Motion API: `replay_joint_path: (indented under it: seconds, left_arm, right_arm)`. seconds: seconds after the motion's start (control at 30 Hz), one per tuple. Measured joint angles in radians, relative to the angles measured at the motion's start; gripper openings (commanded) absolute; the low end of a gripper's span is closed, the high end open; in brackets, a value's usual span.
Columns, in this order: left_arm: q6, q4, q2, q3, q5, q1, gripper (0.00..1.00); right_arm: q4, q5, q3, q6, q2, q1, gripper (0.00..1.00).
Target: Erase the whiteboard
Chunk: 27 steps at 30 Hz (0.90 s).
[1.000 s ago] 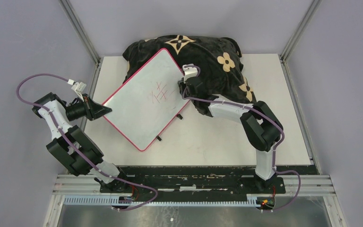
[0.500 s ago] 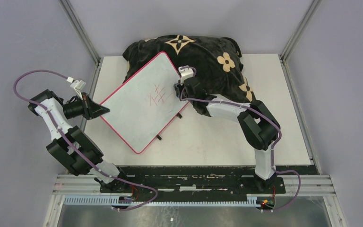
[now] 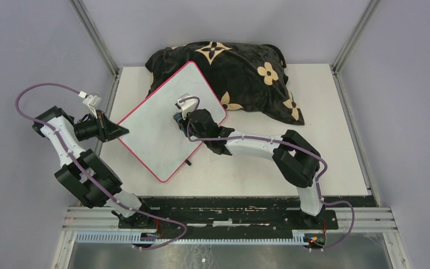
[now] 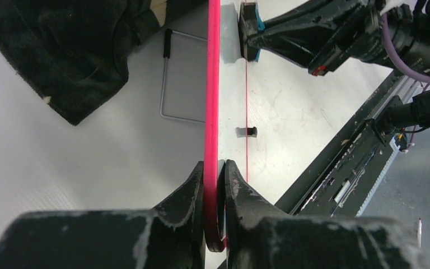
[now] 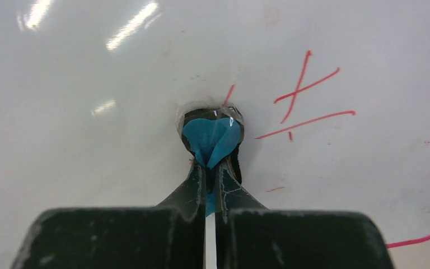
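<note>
At the left, the left pincer is shut on the thin pink-red rim of the large flat white whiteboard, with only the fingertips on the edge. The grip is narrow. If the wiping pushes hard sideways, I think the rim could slide out of the fingers, or the board could turn around this one point.

The whiteboard stands slanted on the left and middle part of the pale worktop, and its far corner is in front of the black cushion with tan flowers. A soft cushion behind the board is not a firm support, so the board may rock or sink under pressure and the wiper may lose contact.

Over the middle of the board, the right pincer is closed on a small blue wiper piece, which is pressed against the white surface. Most of the blue piece stands out past the fingertips. If the wrist tilts, the hard fingers could scrape the board instead of the wiper, or the piece could be pulled out of the hold.

To the right of the wiper, several red handwritten strokes are not yet wiped. A stroke that is too short, or too light, would probably smear them or leave them.
</note>
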Motion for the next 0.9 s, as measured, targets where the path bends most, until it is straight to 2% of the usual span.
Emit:
replay_joint_path:
  seconds: [0.17, 0.37, 0.6, 0.77, 0.9]
  left_arm:
    - [-0.004, 0.003, 0.0, 0.001, -0.001, 0.0, 0.03]
    - [-0.004, 0.005, 0.0, 0.001, 0.0, -0.002, 0.03]
    - [-0.005, 0.014, 0.004, 0.001, 0.014, -0.019, 0.03]
    - [-0.005, 0.011, 0.004, 0.002, 0.014, -0.019, 0.03]
    - [-0.005, 0.01, 0.004, 0.006, 0.012, -0.019, 0.03]
  right_arm:
    - [0.009, 0.009, 0.007, -0.013, 0.003, 0.034, 0.01]
    - [0.017, -0.026, -0.004, 0.006, 0.0, -0.005, 0.0]
    - [0.037, -0.118, -0.031, 0.055, -0.011, -0.14, 0.01]
    - [0.039, -0.115, -0.051, 0.071, -0.011, -0.251, 0.01]
    - [0.038, -0.082, -0.087, 0.074, -0.011, -0.29, 0.0]
